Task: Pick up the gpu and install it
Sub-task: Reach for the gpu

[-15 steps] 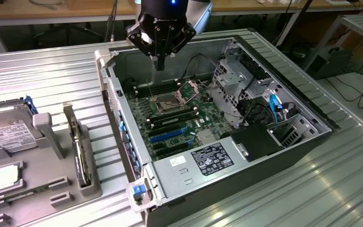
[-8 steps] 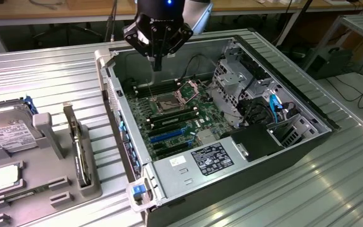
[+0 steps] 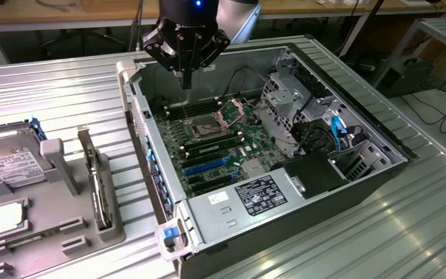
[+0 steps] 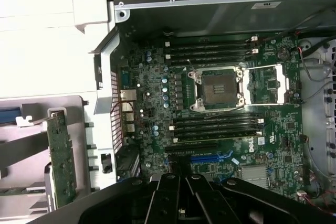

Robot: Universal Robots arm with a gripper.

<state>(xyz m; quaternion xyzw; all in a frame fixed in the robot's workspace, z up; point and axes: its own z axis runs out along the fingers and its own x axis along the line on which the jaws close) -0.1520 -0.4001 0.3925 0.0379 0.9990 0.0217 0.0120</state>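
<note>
The gpu (image 3: 100,200) (image 4: 61,156) stands on edge in a grey holder (image 3: 91,247) on the desk (image 3: 60,93), untouched and well apart from the end effector (image 3: 186,81) (image 4: 178,177). The wall of the open computer case (image 3: 231,232) lies between them. The end effector is fully closed and empty, and hangs above the motherboard (image 3: 215,151) (image 4: 152,103) near the CPU socket (image 3: 206,125) (image 4: 218,87).

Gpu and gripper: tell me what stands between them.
The computer case's perforated rear wall stands between the gripper and the gpu, in the exterior view.

Oblique exterior, overhead wrist; common motherboard (image 3: 234,139)
</note>
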